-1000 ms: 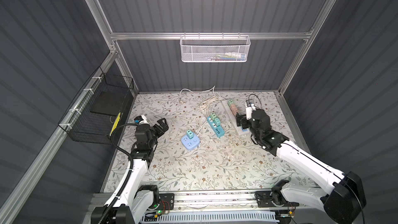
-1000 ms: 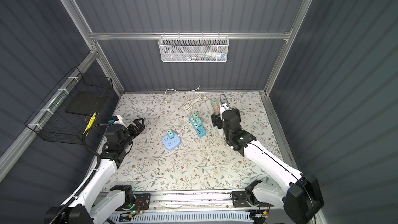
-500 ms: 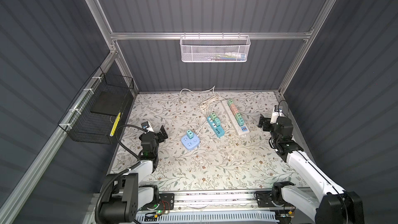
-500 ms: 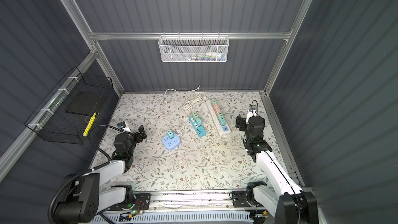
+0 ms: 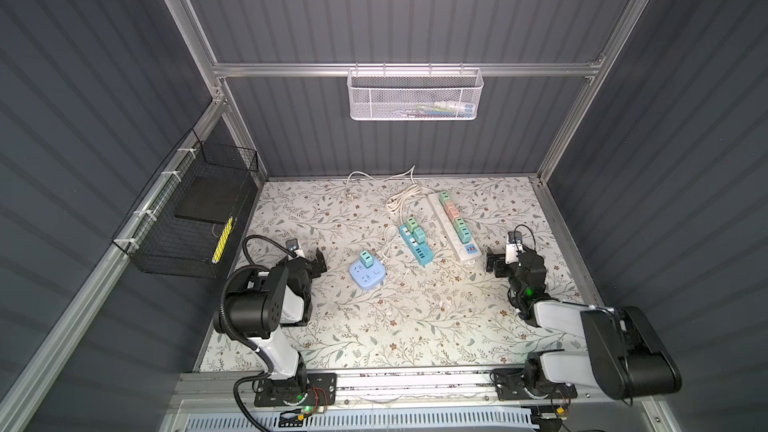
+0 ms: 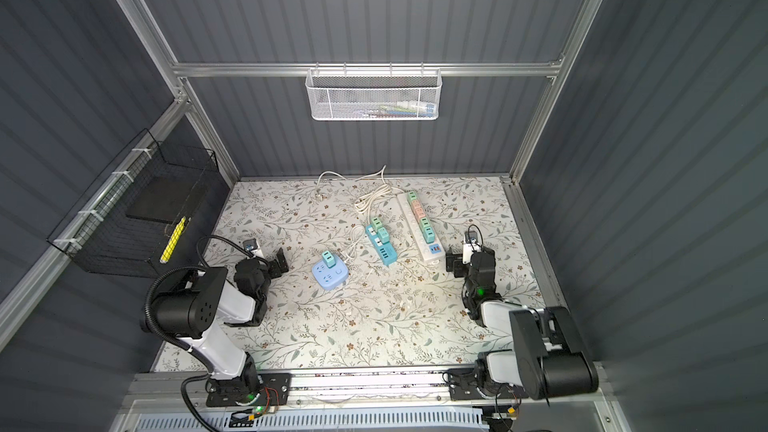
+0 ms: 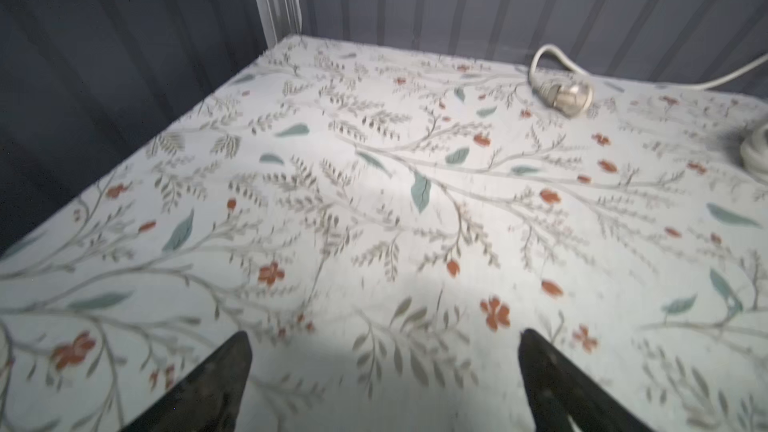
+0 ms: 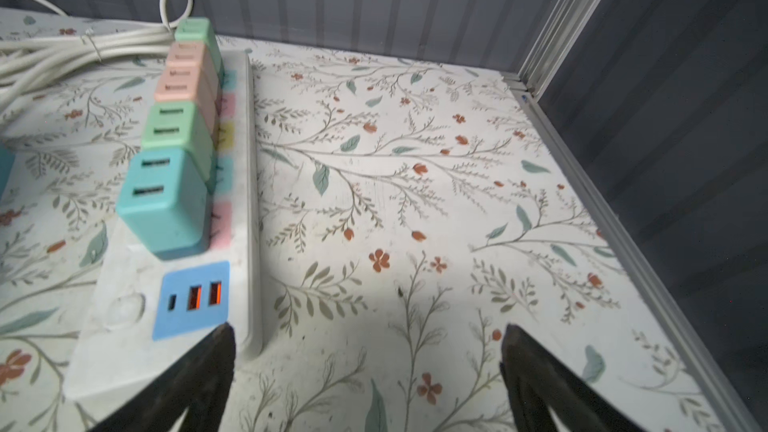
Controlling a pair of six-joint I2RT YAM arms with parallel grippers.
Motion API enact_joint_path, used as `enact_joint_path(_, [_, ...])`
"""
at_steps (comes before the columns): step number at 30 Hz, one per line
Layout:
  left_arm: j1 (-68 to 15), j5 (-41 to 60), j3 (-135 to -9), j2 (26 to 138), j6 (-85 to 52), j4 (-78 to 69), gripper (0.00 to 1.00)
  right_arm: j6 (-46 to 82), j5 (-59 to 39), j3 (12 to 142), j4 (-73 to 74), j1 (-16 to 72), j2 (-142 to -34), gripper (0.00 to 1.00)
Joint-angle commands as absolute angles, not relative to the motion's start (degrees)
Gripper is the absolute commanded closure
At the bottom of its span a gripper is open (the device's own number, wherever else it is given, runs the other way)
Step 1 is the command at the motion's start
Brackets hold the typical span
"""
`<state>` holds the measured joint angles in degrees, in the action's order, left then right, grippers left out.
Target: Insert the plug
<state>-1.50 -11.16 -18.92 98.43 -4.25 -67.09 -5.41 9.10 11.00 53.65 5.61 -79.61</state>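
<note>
The teal charger plug (image 8: 166, 201) sits seated in the nearest socket of the white power strip (image 8: 120, 284), so what remains looks like a clean retreat. The right gripper (image 8: 368, 328), jaws wide apart and empty, should back off without nudging the strip's corner just beside one finger. The left gripper (image 7: 383, 338) is likewise spread and empty over the floral mat (image 7: 374, 160). A second ago the right gripper hung over that strip end; both arms have since folded back.

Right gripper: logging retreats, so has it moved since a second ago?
Yes: the right gripper has drawn back from over the white power strip toward the front rail.
</note>
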Motion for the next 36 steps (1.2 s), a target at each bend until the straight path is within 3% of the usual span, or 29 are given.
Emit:
enact_joint_path(1, [-1.5,-4.4,-22.1,97.7,0.0,-60.7,0.00,-2.9,12.3,8.9,74.1,4.4,-82.4,0.01])
enact_joint_path(4, [-1.4,-3.4,-22.0,97.8,0.4,-61.2,0.00,-3.2,14.8,9.1,81.1,4.6,-88.0,0.01])
enact_joint_path(7, [-1.4,-5.5,-26.5,98.3,-0.6,-53.6,0.00,0.0,14.3,15.0,63.8,2.6,-84.1,0.01])
enact_joint_path(10, [-1.6,-5.1,-26.8,98.4,0.1,-52.7,0.00,4.7,5.8,18.5,55.1,-3.1,-83.0,0.01])
enact_joint_path(36, [-1.6,-5.1,-26.9,98.3,0.2,-52.5,0.00,4.3,6.3,17.9,57.2,-2.8,-83.6,0.01])
